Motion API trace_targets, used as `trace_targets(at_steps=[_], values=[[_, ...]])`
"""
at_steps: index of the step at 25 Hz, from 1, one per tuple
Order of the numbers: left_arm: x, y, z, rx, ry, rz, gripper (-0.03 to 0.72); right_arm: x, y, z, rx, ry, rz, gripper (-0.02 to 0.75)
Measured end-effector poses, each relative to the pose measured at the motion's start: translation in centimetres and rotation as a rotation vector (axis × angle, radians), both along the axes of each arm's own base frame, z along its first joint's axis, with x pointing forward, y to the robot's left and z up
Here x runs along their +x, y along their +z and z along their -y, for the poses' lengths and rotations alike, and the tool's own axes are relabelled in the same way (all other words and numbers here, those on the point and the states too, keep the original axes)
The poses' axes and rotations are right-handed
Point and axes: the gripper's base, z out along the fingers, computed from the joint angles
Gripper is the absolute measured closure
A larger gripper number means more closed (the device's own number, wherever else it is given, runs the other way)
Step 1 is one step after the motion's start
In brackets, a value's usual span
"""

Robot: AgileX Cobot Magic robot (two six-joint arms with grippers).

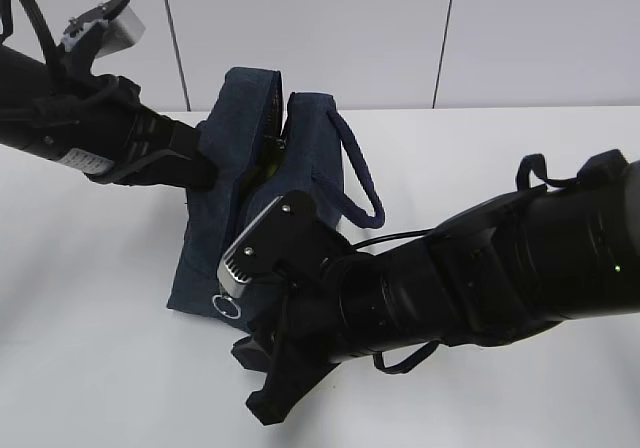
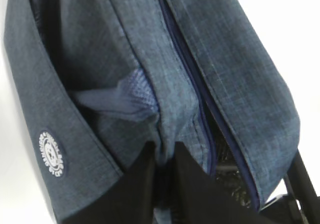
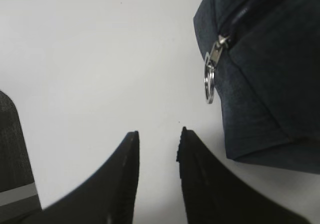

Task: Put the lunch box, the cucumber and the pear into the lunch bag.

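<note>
Item: boxy dark navy fabric lunch bag [image 1: 300, 168], upright on white table [image 1: 80, 298]. Left gripper [image 2: 161, 156] pinches a fold of its top edge. Right gripper [image 3: 157, 136] empty, jaws apart, near silver ring pull [image 3: 209, 81]. Risk: tugging the pinched fabric topples the bag; contents mostly hidden.

My right gripper [image 3: 157, 139] has bare counter [image 1: 90, 298] beneath and ahead of it, with nothing between its parted fingers. The lunch bag [image 1: 300, 158] blocks its right side, the ring pull [image 3: 209, 84] hanging just beside that path. My left gripper [image 2: 162, 156] is pressed into the bag's fabric, pinching a fold, so I see no free way there. The bag's mouth is only a narrow gap.
</note>
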Motion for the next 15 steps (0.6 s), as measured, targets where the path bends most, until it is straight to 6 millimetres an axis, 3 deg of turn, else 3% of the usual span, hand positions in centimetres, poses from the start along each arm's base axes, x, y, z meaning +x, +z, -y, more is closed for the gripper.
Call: trace_targets(at_steps=[7, 15], values=[[0.0, 0.0, 0.0, 0.0, 0.001, 0.001, 0.685, 0.9, 0.3, -0.4, -0.011, -0.02, 0.034, 0.495], [0.0, 0.0, 0.0, 0.0, 0.002, 0.002, 0.685, 1.8, -0.8, -1.1, -0.037, -0.018, 0.036, 0.495]])
